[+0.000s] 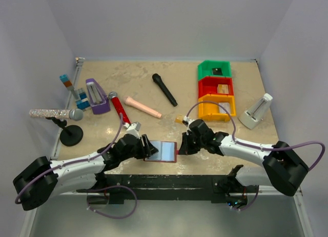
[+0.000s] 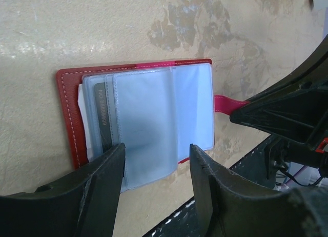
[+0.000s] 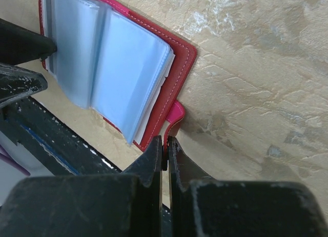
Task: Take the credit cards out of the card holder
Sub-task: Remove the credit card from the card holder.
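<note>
The right gripper (image 3: pixel 165 144) is pinched shut on the card holder's (image 1: pixel 161 151) small pink-red tab (image 3: pixel 176 113). The left gripper's (image 2: pixel 156 168) jaws stand apart, astride the edge of its pale sleeves (image 2: pixel 159 119). It lies open at the table's (image 1: pixel 133 78) near edge, a grey card (image 2: pixel 105 119) showing in one sleeve.

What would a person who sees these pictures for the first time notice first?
The open red card holder, at the near edge of the table, strikes first, its pale sleeves fanned out. The right fingers pinch its small red tab, while the left fingers stand open around one edge of the sleeves. Green, red and orange bins sit far right.
</note>
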`<state>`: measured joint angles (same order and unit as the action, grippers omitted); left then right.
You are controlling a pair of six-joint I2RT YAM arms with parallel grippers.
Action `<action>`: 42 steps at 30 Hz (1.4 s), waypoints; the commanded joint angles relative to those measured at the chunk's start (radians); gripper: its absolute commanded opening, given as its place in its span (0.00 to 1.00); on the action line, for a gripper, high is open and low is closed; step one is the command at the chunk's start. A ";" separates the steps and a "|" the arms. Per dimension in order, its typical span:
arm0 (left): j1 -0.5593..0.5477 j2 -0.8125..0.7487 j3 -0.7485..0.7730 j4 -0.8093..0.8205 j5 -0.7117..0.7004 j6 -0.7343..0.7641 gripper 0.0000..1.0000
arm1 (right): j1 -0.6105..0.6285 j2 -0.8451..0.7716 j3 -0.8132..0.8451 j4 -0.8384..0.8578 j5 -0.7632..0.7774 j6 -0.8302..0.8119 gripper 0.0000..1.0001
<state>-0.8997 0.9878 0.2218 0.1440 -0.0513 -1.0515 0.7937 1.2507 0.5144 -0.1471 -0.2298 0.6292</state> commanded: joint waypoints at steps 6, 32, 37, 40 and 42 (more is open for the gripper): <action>-0.036 0.123 0.080 0.134 0.114 0.051 0.57 | 0.004 0.029 0.013 0.046 -0.042 0.015 0.00; -0.087 -0.251 0.063 -0.237 -0.206 0.005 0.61 | 0.004 0.019 -0.002 0.041 -0.031 -0.005 0.00; -0.087 -0.236 0.047 -0.285 -0.213 -0.011 0.65 | 0.004 0.023 0.001 0.041 -0.031 -0.005 0.00; -0.088 -0.210 0.033 -0.268 -0.206 -0.018 0.65 | 0.004 0.019 0.001 0.037 -0.029 -0.006 0.00; -0.087 -0.193 0.031 -0.251 -0.196 -0.016 0.65 | 0.004 0.016 0.003 0.034 -0.029 -0.008 0.00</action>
<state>-0.9886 0.7734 0.2623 -0.1112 -0.2302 -1.0481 0.7937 1.2819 0.5144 -0.1337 -0.2539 0.6285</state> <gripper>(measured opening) 0.650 0.033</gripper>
